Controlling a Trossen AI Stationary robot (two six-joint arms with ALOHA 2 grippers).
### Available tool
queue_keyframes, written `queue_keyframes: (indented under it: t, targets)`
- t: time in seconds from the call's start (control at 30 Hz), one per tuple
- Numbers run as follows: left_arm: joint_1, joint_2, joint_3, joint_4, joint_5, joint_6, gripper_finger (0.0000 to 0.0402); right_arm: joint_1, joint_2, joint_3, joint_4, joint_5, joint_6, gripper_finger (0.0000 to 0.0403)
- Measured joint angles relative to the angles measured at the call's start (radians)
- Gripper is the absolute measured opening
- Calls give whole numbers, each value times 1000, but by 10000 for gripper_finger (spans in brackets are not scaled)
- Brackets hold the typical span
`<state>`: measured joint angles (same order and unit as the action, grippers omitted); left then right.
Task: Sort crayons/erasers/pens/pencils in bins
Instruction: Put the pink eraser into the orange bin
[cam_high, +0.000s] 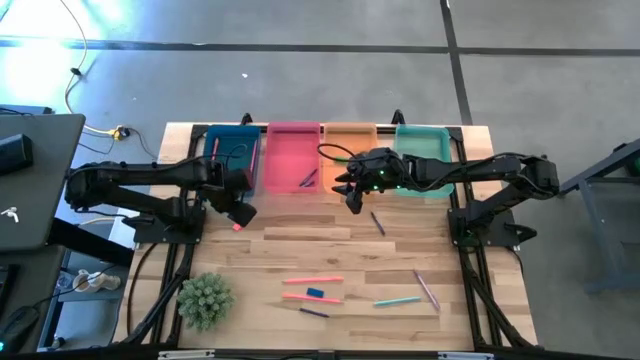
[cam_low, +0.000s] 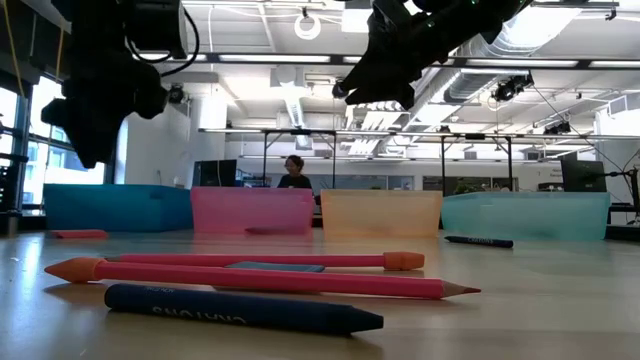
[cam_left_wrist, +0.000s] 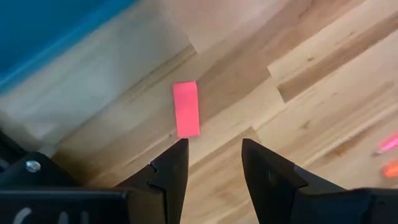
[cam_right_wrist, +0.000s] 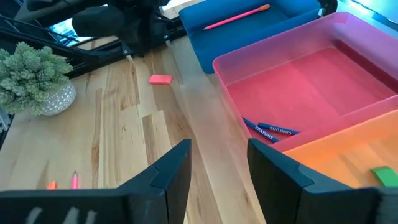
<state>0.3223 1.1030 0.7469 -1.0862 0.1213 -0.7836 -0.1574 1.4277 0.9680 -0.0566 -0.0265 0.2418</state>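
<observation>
Jaws of both grippers stand open and empty: the left gripper (cam_left_wrist: 214, 162) hovers over the pink-red eraser (cam_left_wrist: 186, 108) lying on the bench (cam_high: 330, 250) near the blue bin (cam_high: 232, 157), the right gripper (cam_high: 352, 197) hangs before the pink bin (cam_high: 293, 160) and orange bin (cam_high: 349, 140).

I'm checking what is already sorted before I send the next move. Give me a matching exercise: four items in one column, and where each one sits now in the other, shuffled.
Items:
1. pink-red eraser
2. green eraser
3. blue crayons
4. pink pencil

Places:
A. in the orange bin
B. on the table, just ahead of the open left gripper
C. in the dark blue bin
D. in the pink bin

Pairs: 1-B, 2-A, 3-D, 4-C
</observation>
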Motion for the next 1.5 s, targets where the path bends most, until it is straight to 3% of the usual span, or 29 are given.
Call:
queue_keyframes:
  t: [0.57,0.73,1.5]
  targets:
    - [-16,0,-144,123,14,-130,139,0,0,0,0,0,0,149]
    - [-40,2,-144,147,-47,-175,139,0,0,0,0,0,0,149]
    - [-147,198,-145,189,-92,-256,139,0,0,0,0,0,3,149]
